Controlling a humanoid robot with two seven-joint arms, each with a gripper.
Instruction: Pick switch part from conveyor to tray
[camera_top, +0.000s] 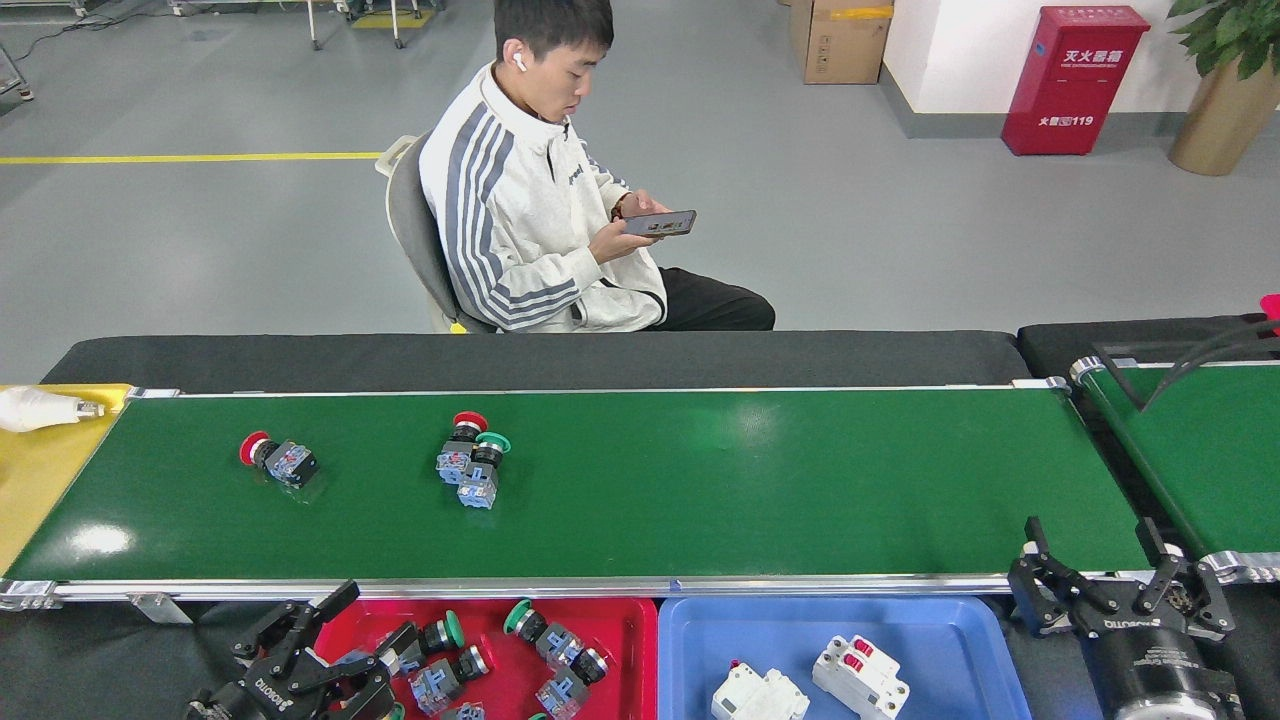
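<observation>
Left gripper (330, 655) sits low over the far-left corner of the red tray (625, 625), fingers spread apart, nothing seen clamped between them; whether a part lies just under them I cannot tell; right gripper (1110, 585) hangs beyond the conveyor's (800, 490) near rail, fingers splayed wide, empty.

Risks, as judged: the fingers could snag buttons already lying in the red tray on rising; the red and green switch pair (473, 460) lies touching, so a grasp on one may drag or topple the other.

Remaining targets: a lone red-capped switch (275, 458) on its side at belt left, well apart from the left gripper across the rail; the pair nearer belt centre, farther off.
</observation>
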